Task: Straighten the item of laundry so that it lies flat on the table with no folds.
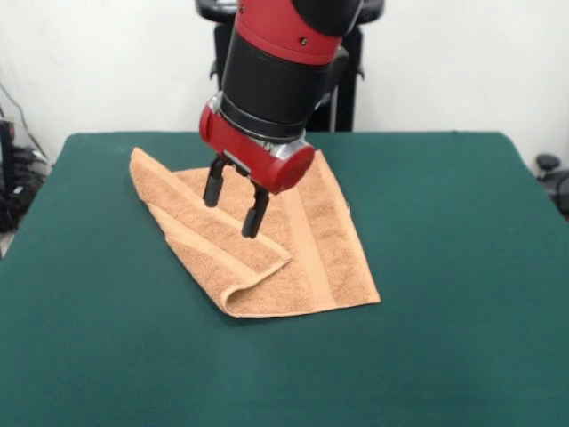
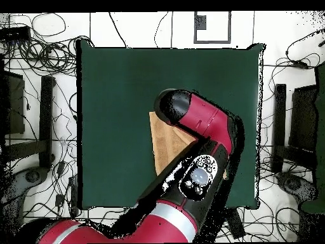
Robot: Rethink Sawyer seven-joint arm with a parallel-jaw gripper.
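Observation:
The orange-tan towel (image 1: 267, 240) lies on the dark green table (image 1: 444, 294), left of centre in the front view. Its left part is folded over the rest, with a rolled fold at the near corner. My gripper (image 1: 233, 206) hangs just above the folded layer, its two black fingers (image 1: 213, 185) apart and holding nothing. In the overhead view the red arm covers most of the towel (image 2: 166, 141), and the gripper is hidden under the arm. The white tag is not visible.
The arm's red and black body (image 2: 197, 127) reaches over the table's middle in the overhead view. Cables and black stands (image 2: 46, 114) surround the table (image 2: 120, 95) on the floor. The pedestal (image 1: 342, 98) stands behind the far edge.

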